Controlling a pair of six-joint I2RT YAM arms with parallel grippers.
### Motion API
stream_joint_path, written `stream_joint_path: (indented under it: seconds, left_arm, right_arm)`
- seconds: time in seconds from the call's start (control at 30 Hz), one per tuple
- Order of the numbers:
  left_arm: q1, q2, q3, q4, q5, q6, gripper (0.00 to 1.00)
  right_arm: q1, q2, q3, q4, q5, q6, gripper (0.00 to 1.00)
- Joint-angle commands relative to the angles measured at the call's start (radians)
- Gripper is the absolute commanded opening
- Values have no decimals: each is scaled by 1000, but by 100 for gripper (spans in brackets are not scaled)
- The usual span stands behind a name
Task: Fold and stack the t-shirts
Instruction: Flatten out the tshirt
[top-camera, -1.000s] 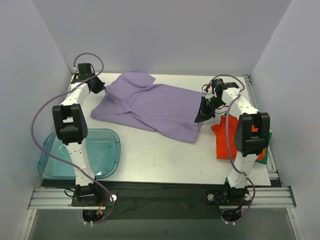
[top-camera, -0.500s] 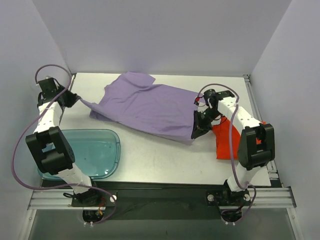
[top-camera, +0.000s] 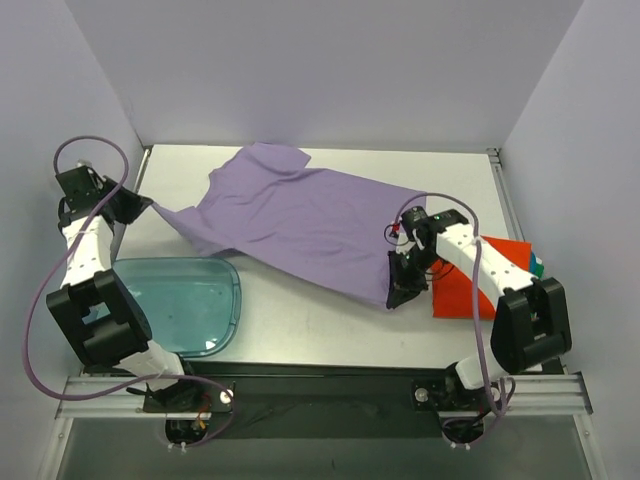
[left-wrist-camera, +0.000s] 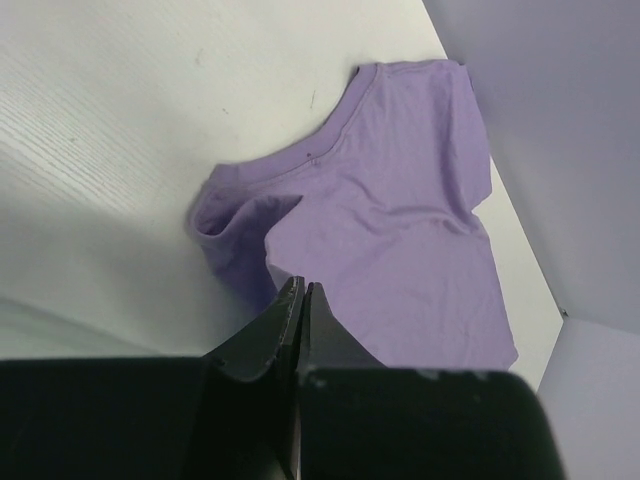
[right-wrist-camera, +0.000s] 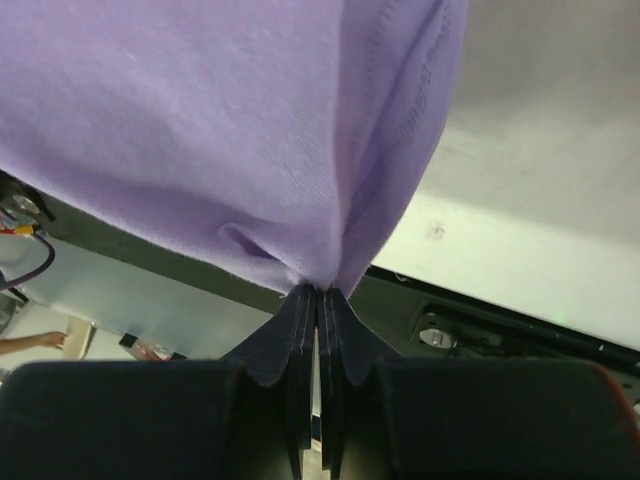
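Lavender t-shirt (top-camera: 300, 220) taut between left hand (top-camera: 150, 206) and right hand (top-camera: 398, 296), each clamped on an edge

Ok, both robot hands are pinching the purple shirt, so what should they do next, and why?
Probably lower the purple shirt flat onto the table: the left gripper and right gripper each pinch an opposite end, and it's stretched wide, ready for folding.

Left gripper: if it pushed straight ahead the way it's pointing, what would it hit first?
The lavender t-shirt: the left gripper is shut on its edge, and more of that cloth lies directly ahead, it seems.
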Motion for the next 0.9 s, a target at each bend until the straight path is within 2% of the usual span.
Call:
stream_joint_path:
  seconds: [0.0, 0.23, 0.57, 0.87]
  left_arm:
    - [15, -37, -5, -1, 48, 44, 0]
    - [24, -54, -15, -35, 69, 89, 0]
    - [40, -72, -46, -23, 98, 80, 0]
    - [40, -75, -60, -23, 100, 80, 0]
  right_arm:
    - [4, -97, -73, -13, 62, 105, 0]
    - [7, -186, -212, 40, 128, 254, 0]
    - [4, -365, -352, 6, 173, 401, 0]
    - [1, -422, -484, -26, 181, 513, 0]
